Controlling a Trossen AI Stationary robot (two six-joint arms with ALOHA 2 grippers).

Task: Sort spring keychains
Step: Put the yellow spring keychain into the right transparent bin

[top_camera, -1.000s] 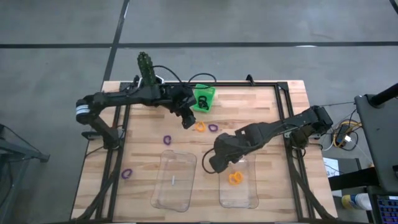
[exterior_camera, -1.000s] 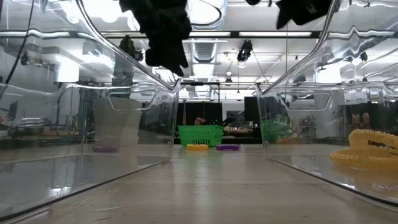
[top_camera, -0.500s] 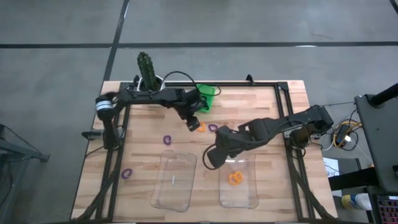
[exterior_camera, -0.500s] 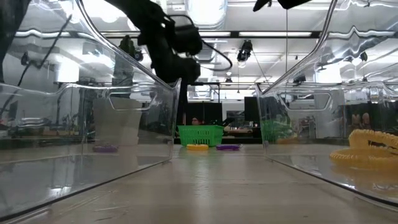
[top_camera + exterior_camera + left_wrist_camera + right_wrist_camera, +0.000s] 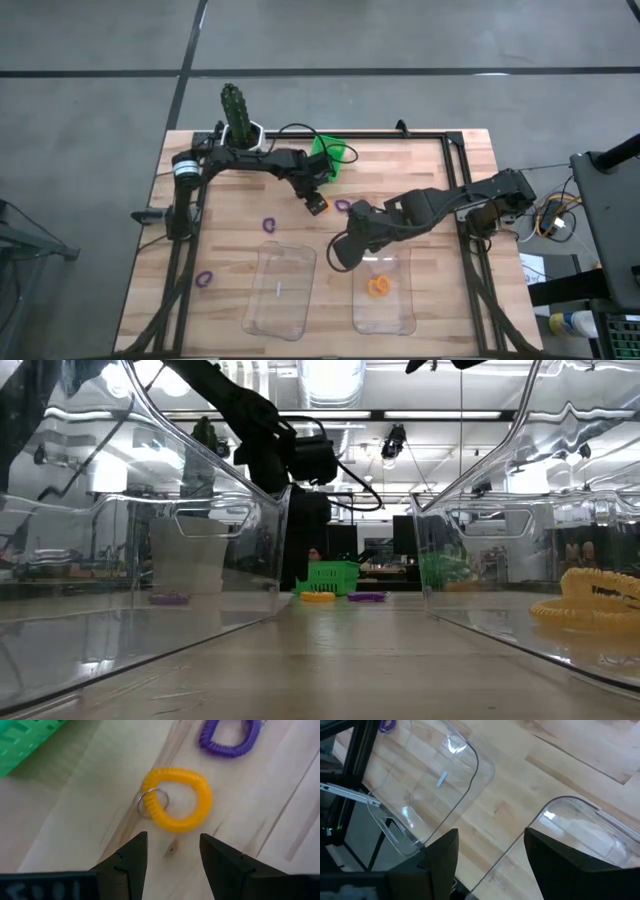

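The left gripper [image 5: 171, 851], fingers spread, hangs above the orange keychain [image 5: 176, 798] on the table [image 5: 420, 165], lined up to grasp it. The right gripper [image 5: 487, 851], also spread, waits between the trays [image 5: 281, 290].

**What the views hide or cut off**

In the high view the left gripper [image 5: 316, 205] covers the orange keychain [image 5: 176, 798] below it; only the left wrist view shows that ring whole. There, the purple keychain [image 5: 230, 740] runs off the picture's edge, as does the green basket [image 5: 25, 742]. What lies inside the basket is too small to tell from above. In the low view both clear trays [image 5: 200, 540] are cut by the frame, and the orange keychain in the right one [image 5: 595, 600] is clipped at the edge. The right gripper [image 5: 341, 257] hides part of that tray's rim from above.
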